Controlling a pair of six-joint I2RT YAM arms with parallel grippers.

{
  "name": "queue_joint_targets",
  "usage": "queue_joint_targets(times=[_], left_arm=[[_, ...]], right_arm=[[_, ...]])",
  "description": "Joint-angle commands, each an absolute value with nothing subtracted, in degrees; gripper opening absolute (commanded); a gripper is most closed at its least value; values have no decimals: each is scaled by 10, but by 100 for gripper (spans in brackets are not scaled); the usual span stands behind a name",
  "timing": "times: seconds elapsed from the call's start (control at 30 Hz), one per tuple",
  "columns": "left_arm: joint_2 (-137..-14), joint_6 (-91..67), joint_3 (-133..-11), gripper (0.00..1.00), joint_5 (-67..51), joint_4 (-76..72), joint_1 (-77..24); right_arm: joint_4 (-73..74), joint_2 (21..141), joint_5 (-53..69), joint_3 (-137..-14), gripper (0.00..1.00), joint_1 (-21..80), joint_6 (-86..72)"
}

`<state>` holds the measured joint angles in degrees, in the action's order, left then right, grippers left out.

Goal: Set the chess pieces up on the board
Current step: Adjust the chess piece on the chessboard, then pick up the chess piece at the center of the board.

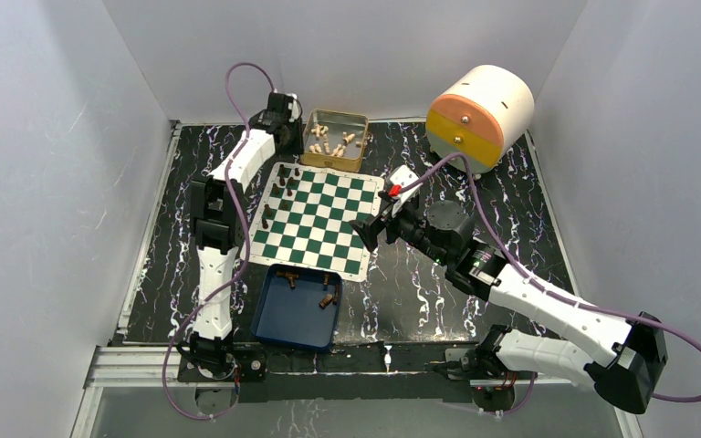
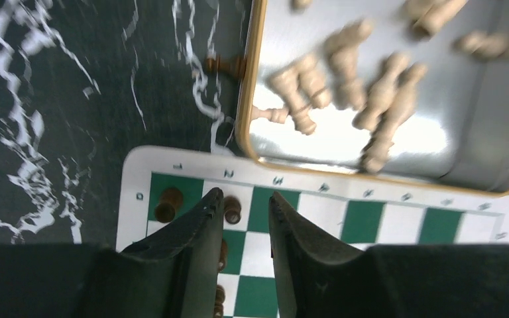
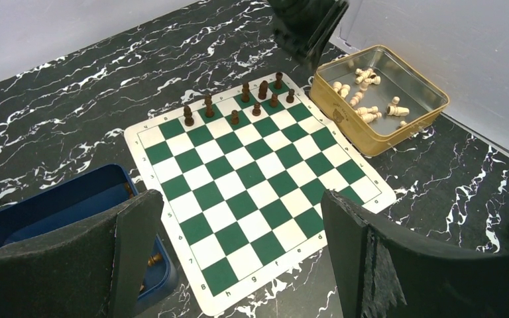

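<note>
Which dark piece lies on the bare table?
The dark piece on its side beside the gold tin; others are on the board or in the blue tray.

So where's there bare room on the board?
Bare: the board from its middle to the edge by the right end effector. Crowded: the opposite edge's brown pieces, thickest near the gold tin and left end effector.

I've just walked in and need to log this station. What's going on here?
Two robot arms are setting up a chess board. The left claw, slightly parted and holding nothing, hangs over the board's corner beside the gold tin. Several dark pieces stand along that edge. The right claw, wide open and empty, hovers at the opposite side. A few more dark pieces lie in the blue tray, and the cream pieces are in the tin.
</note>
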<state>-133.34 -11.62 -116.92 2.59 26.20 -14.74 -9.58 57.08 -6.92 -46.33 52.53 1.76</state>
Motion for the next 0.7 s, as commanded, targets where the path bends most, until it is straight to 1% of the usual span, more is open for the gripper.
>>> queue_joint_targets(times=[0.0,0.17,0.3,0.4,0.5,0.57,0.6,0.67], left_arm=[[-1319,-182,-1265,31,49,303,-144],[-1295,-293,-1240,32,42,259,-121],[-1272,-397,-1156,33,12,176,-96],[-1267,-462,-1116,33,0,131,-82],[-1268,-537,-1077,32,-28,78,-72],[-1274,-581,-1050,29,-42,31,-68],[-1282,-597,-1044,28,-61,8,-65],[-1311,-608,-1071,29,-96,-5,-58]], right_arm=[[-128,572,-66,-481,99,525,23],[-136,578,-58,-491,99,525,18],[-133,582,-49,-499,99,525,12],[-127,580,-46,-503,99,525,9],[-124,577,-49,-506,99,526,10],[-120,574,-50,-510,99,526,12],[-116,574,-49,-513,99,526,15],[-103,570,-47,-521,99,525,17]])
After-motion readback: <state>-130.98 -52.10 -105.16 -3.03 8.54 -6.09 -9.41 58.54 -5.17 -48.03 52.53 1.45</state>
